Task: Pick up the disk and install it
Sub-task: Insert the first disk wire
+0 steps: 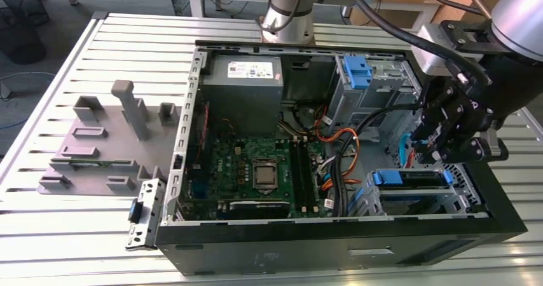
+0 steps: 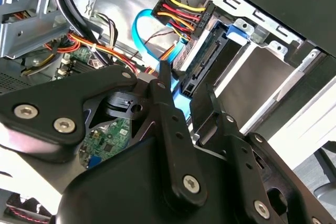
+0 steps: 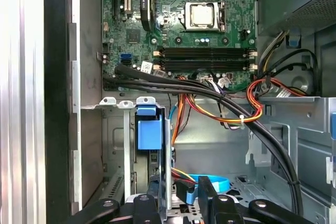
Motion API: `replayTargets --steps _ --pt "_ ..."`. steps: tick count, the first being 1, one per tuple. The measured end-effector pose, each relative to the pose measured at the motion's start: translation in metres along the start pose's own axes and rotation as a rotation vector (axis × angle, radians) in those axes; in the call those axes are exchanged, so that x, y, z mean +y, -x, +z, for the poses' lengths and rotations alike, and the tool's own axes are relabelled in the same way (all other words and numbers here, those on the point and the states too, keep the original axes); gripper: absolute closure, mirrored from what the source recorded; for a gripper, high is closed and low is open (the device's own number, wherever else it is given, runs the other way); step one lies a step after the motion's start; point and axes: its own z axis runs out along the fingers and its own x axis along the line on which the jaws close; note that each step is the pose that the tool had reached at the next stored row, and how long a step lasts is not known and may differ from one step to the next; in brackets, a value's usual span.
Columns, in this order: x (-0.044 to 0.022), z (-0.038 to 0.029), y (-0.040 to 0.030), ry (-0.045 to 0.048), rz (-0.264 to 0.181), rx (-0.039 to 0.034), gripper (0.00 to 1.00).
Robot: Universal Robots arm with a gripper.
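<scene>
- The gripper [image 1: 434, 147] hung above the computer case [image 1: 339, 248], just beside the disk [image 1: 411, 179] seated in its drive cage [image 1: 454, 197].
- Fingers [image 2: 164, 85] stood narrowly apart, holding nothing.

Exterior view: high up, well back, looks down at an angle on the whole open computer case [image 1: 339, 235] lying on the slatted tabletop [image 1: 60, 63], arm on the exterior view's right. First wrist view: close in, looks straight down past the hand [image 3: 178, 203] into the case; takes in the circuit board [image 3: 178, 19], cable bundle, blue-tabbed drive bay [image 3: 148, 129]. Second wrist view: very close, slanted, looks across the hand's black fingers [image 2: 168, 108] toward the disk [image 2: 210, 61] and its cables. Shared: all three catch the drive bay corner w/ blue parts & orange-red wires; exterior view and first wrist view both see the circuit board.
</scene>
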Motion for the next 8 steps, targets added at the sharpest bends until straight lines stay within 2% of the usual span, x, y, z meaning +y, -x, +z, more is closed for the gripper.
replayTargets --steps 3,8 --pt "-0.0001 0.0017 -0.0016 0.0000 0.000 0.0002 0.58" --pt "-0.0004 0.0045 -0.0092 0.0000 0.001 -0.0001 0.58"
